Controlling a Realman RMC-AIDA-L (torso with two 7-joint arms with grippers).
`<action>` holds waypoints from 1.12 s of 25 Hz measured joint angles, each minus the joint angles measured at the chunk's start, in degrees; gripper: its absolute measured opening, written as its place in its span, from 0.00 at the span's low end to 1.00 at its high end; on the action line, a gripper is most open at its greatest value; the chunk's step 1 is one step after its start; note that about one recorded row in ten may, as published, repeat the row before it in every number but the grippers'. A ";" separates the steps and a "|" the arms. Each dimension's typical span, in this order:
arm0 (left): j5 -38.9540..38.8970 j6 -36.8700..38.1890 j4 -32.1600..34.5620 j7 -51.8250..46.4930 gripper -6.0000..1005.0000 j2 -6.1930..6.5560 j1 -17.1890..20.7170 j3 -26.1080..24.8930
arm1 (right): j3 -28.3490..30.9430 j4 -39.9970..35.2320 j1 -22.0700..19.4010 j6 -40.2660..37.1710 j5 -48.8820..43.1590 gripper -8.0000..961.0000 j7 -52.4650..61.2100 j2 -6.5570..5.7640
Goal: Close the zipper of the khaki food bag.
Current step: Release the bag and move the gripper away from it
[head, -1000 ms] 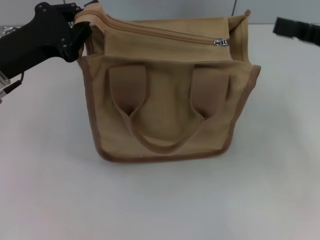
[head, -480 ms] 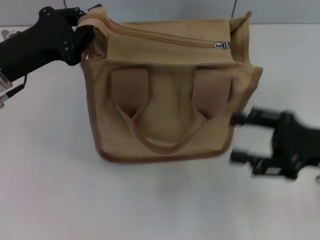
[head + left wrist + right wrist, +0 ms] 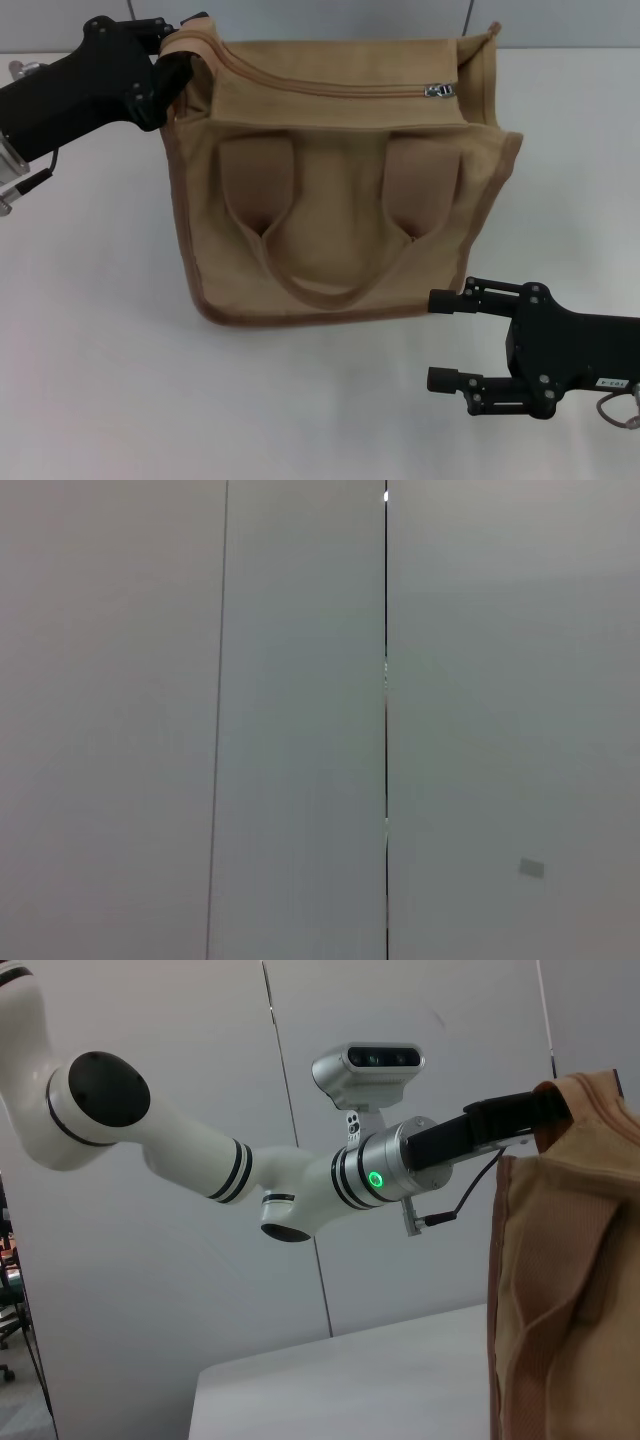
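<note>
Khaki food bag (image 3: 330,210), zipper (image 3: 340,88) closed, upright

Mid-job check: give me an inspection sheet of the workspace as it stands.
Surface: plain white table.
Job's things: boxy khaki canvas food bag upright; tan zipper with silver pull tab at the bag's right end.
Clutter: nothing seen.
Grippers: left tool at the bag's top left corner, on the fabric there; right tool open, low by the bag's front right corner, apart from it.
Cables: thin black lead on the left wrist.
Surroundings: grey wall panels.
</note>
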 joint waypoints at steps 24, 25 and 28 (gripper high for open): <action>0.08 -2.14 0.79 -1.43 0.44 -0.25 0.26 1.69 | 0.40 -0.34 0.44 -0.04 0.15 0.79 0.93 0.06; 0.10 -2.14 0.79 -1.47 0.46 -0.21 0.30 1.70 | 0.40 -0.34 0.45 -0.05 0.19 0.79 0.93 0.06; 0.12 -2.16 0.92 -1.60 0.52 -0.14 0.47 1.76 | 0.40 -0.33 0.46 -0.06 0.21 0.79 0.94 0.06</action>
